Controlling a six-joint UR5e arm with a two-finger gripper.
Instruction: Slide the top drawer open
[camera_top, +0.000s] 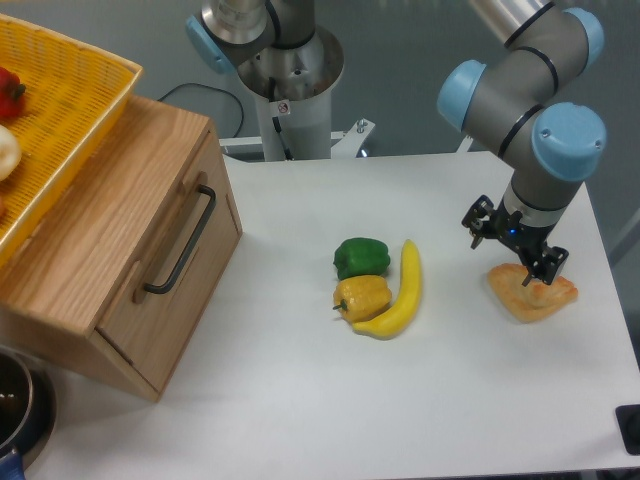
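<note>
The top drawer (150, 300) is a light-oak front panel in the wooden cabinet at the left of the table. Its long black bar handle (183, 240) runs along the panel. The panel sits flush with the casing, so the drawer looks shut. My gripper (514, 243) is far to the right, pointing down high above a toast-coloured pastry (535, 293). Its dark fingers stand apart with nothing between them. It is well away from the drawer and touches neither the handle nor the cabinet.
A yellow woven basket (70, 90) holding produce rests on the cabinet top. A green pepper (360, 256), a yellow pepper (362, 297) and a banana (402, 292) lie mid-table. A metal pot (15, 400) sits at the lower left. The arm's base (285, 85) is behind.
</note>
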